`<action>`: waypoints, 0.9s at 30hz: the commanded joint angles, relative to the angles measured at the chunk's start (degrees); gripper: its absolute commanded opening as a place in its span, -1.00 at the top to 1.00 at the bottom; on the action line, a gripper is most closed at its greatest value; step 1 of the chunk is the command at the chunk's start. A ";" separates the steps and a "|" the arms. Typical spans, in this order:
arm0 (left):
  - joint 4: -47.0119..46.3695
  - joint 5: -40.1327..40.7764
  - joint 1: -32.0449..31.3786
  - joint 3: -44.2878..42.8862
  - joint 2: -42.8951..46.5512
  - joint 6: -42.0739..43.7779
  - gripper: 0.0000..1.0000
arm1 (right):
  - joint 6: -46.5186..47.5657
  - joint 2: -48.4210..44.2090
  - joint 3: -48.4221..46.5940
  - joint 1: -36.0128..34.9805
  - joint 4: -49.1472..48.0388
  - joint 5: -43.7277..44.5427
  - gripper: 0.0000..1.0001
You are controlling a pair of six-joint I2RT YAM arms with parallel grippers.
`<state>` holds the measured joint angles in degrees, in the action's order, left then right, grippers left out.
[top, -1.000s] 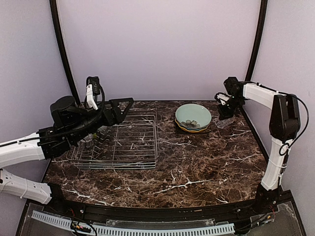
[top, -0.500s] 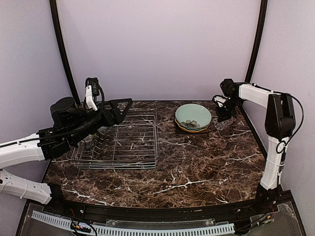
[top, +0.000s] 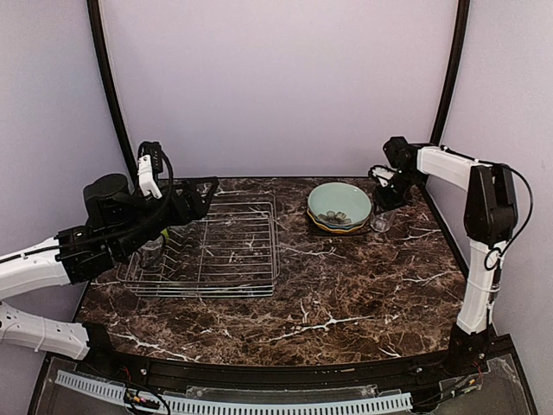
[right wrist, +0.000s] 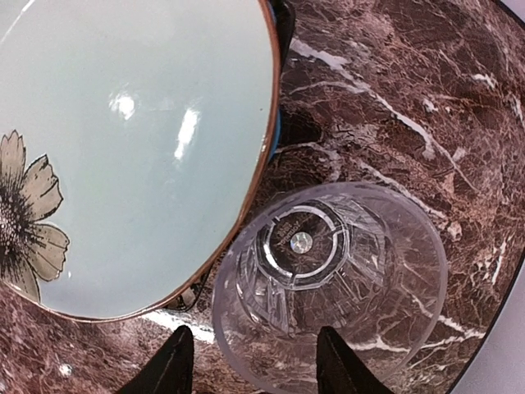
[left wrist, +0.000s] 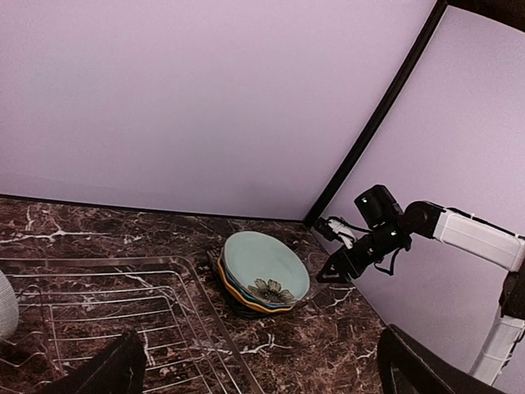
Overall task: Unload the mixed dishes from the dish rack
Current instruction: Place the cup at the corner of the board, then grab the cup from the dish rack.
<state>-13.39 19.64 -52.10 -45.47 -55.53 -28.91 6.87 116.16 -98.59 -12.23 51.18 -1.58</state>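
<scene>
Clear ribbed glass (right wrist: 328,279) stands upright on the marble table (right wrist: 394,107), just beside the rim of the pale-green flower plate (right wrist: 123,139) that tops the stack of plates. We judge it was put there to keep the unloaded dishes together. Our right gripper (right wrist: 256,361) hangs above it, fingers spread to either side, gripping nothing as far as we can tell. Across the table, the dish rack (top: 225,251) holds a second glass (top: 152,251) at its left end. Our left gripper (left wrist: 262,365) hovers over the rack, fingers wide apart, pointing level across it.
</scene>
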 commanded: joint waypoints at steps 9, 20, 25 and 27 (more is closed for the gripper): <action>40.46 19.09 4.99 -5.07 8.30 -9.19 -0.97 | -0.42 -10.17 3.32 -0.54 -3.13 -2.15 -0.54; 56.58 11.43 20.43 -7.94 5.23 -6.51 -0.97 | -2.66 -21.24 6.81 -0.51 -8.42 -11.44 -0.97; 58.50 11.13 21.55 -9.84 -0.76 -0.48 -0.97 | -4.82 -27.78 11.61 -0.16 -14.45 -15.49 -0.97; 58.42 10.15 22.10 -10.41 -2.82 1.22 -0.97 | -6.45 -29.99 13.65 0.60 -17.13 -17.41 -0.97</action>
<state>40.97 31.77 -30.92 -53.82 -55.61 -32.99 3.73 90.45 -88.38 -12.36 40.99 -13.93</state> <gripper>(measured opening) 0.987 0.986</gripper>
